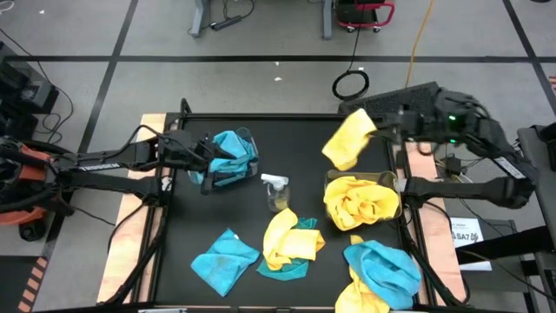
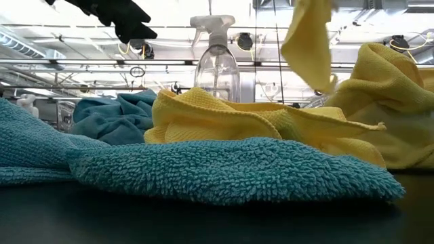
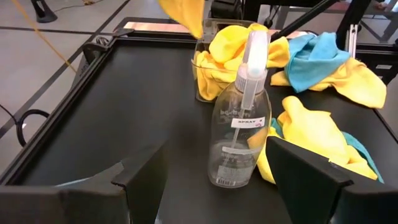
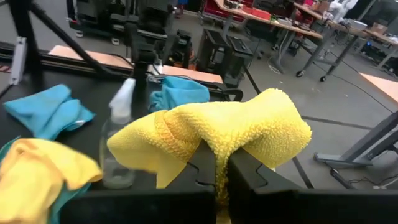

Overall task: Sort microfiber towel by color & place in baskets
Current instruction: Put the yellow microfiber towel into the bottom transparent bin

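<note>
Spray bottle (image 3: 239,118) upright; yellow towels (image 3: 233,53) fill basket (image 3: 205,74), seemingly.

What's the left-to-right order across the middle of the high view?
Left pincer → basket of blue towels → spray bottle → yellow towel held up by the shut right pincer, above the basket of yellow towels.

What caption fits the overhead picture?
Right gripper lifts a yellow towel above the yellow-filled basket.
</note>
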Controlling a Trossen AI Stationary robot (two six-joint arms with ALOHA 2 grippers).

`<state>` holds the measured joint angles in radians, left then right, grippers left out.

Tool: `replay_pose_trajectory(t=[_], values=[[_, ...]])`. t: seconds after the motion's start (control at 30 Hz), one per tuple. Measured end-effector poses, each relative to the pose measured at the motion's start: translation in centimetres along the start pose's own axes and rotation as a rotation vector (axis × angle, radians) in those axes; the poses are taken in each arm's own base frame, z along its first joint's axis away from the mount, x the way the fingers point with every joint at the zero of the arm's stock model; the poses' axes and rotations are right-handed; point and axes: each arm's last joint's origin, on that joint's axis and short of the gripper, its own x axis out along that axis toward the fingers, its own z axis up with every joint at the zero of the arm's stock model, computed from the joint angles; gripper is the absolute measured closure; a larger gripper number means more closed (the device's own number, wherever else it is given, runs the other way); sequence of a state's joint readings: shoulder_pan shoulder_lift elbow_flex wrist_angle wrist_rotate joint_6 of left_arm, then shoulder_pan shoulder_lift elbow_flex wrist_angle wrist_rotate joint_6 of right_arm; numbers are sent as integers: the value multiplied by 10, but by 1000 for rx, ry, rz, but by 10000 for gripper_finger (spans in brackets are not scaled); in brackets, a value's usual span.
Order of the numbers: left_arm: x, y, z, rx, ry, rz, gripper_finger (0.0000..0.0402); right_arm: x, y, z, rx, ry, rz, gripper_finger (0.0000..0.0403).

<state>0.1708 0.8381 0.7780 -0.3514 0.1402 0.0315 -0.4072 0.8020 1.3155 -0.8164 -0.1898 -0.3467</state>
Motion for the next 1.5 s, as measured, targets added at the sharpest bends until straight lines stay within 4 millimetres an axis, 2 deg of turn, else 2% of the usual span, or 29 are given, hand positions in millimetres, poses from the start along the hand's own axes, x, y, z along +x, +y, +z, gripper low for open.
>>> replay_pose_trajectory(t=[0.23,0.4,0.57,0.73,0.97,1.37,1.5], values=[[10,-3,0,8,16,-4,128,-49,16,-18,-4,26,9,402],[15,-5,1,11,6,-13,128,-74,27,-32,34,59,21,402],[18,-4,2,12,-3,-13,128,-89,36,-44,94,93,107,402],[22,-4,3,16,-12,-11,128,-92,42,-55,183,207,168,402],[30,-3,1,14,12,-11,128,-72,46,-72,280,297,269,402],[45,-2,-5,9,69,-15,128,9,60,-145,443,491,450,402],[46,-2,-5,12,68,-15,128,21,59,-148,469,528,452,402]])
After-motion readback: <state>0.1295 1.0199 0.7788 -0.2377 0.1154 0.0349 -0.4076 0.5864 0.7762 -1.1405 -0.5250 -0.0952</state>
